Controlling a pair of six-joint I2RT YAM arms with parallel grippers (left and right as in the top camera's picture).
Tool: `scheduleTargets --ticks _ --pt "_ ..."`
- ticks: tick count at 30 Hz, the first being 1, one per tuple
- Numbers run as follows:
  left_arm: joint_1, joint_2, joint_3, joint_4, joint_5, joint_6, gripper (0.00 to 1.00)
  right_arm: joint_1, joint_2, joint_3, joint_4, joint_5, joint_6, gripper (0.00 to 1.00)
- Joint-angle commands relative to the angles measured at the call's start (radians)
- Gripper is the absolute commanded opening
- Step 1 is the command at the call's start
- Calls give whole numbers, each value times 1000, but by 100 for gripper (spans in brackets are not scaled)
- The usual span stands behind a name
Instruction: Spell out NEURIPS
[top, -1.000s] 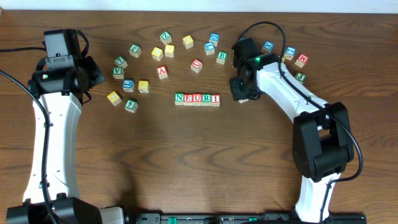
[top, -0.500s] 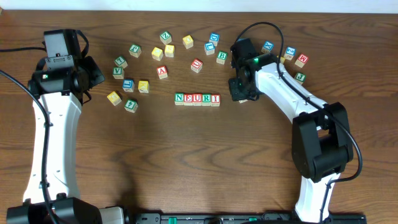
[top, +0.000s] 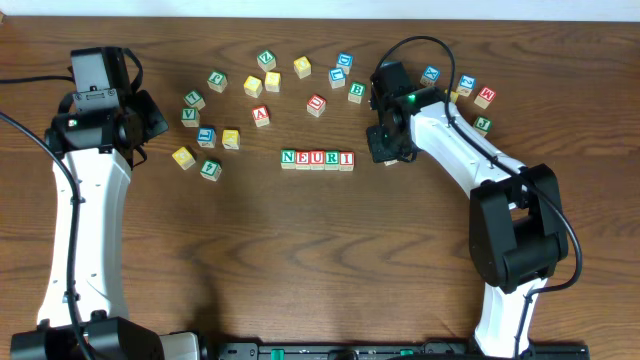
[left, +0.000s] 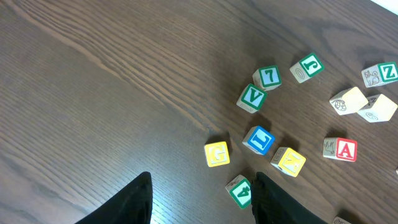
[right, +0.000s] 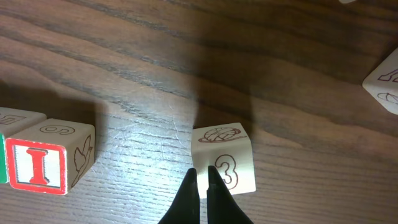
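One cube (right: 224, 158), letter unseen, at right gripper (right: 203, 180)

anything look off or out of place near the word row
The 3 cube at the shut right claw's tips sits apart from the I cube that ends the row. It shows a 3 and a drawing, with no letter visible.

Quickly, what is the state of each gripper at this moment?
Left gripper: open, nothing between the jaws.
Right gripper: closed, holding nothing.
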Motion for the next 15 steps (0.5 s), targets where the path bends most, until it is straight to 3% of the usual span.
scheduleTargets --ticks 1,15 --pt "3 4 13 1 -2 -2 50 9 -10 -21 7 -10 -15 1" --pt "2 4 13 1 -2 -2 50 16 -10 -62 33 -45 -15 1"
